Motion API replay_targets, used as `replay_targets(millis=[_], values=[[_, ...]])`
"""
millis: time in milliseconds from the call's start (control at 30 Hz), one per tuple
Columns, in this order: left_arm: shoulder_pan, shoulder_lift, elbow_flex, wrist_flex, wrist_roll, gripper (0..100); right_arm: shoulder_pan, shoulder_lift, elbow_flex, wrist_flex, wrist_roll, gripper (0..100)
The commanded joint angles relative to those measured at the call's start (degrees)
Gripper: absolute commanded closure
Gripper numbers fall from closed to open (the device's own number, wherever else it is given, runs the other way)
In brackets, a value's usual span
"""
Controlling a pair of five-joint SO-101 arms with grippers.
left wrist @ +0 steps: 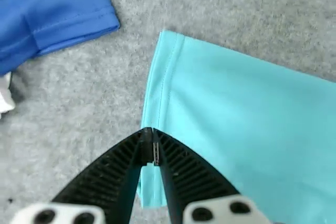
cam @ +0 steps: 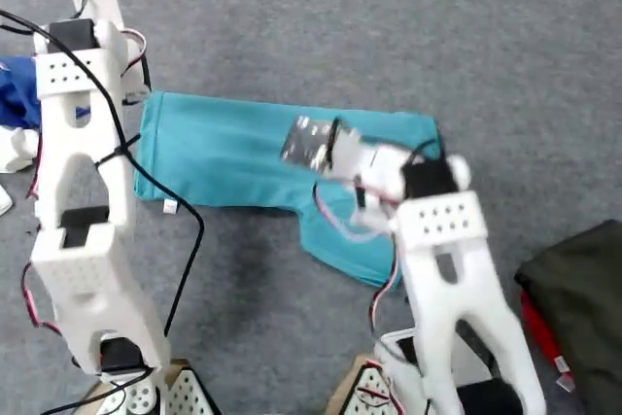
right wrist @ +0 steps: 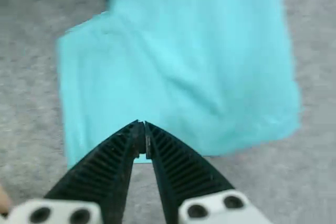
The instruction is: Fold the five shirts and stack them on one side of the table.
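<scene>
Legible text: I can read none.
Tag (cam: 170,206) at the turquoise shirt (cam: 243,153) hem: white, print too small for me.

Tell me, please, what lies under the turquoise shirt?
The turquoise shirt lies on the grey table cover, which shows all around it. Whatever is directly beneath the cloth is covered.

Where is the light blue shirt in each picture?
High view: the turquoise shirt lies across the middle of the grey table.
Left wrist view: its hemmed corner sits at the shut left gripper, with a dark blue shirt beyond.
Right wrist view: it spreads out ahead of the shut right gripper.
Shared landmark: the grey table around the shirt.
</scene>
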Motion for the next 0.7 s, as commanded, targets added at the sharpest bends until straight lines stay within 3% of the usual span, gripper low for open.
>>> replay_targets(millis=[0, 167, 300, 433, 533, 667], values=[[-0.09, -13.32, 19.16, -7.91, 1.85, 98, -2.24, -3.56, 4.18, -0.88, -1.41, 95.6], [1.76, -33.98, 55.12, -29.89, 2.11, 98, -4.88, -3.47, 5.05, 0.0, -1.58, 90.1], [1.41, -43.82, 74.81, -48.26, 7.03, 98, -10.95, -3.47, 5.93, 3.34, -4.22, 89.7], [1.41, -43.03, 80.26, -56.26, 10.29, 98, -12.26, -3.47, 8.22, 2.11, -7.74, 84.6], [0.7, -39.34, 79.91, -58.81, 10.73, 98, -12.26, -3.47, 10.24, 1.85, -8.09, 78.6], [-3.43, -33.19, 75.69, -58.99, 10.99, 98, -11.38, -3.47, 14.73, 0.35, -8.09, 79.2]])
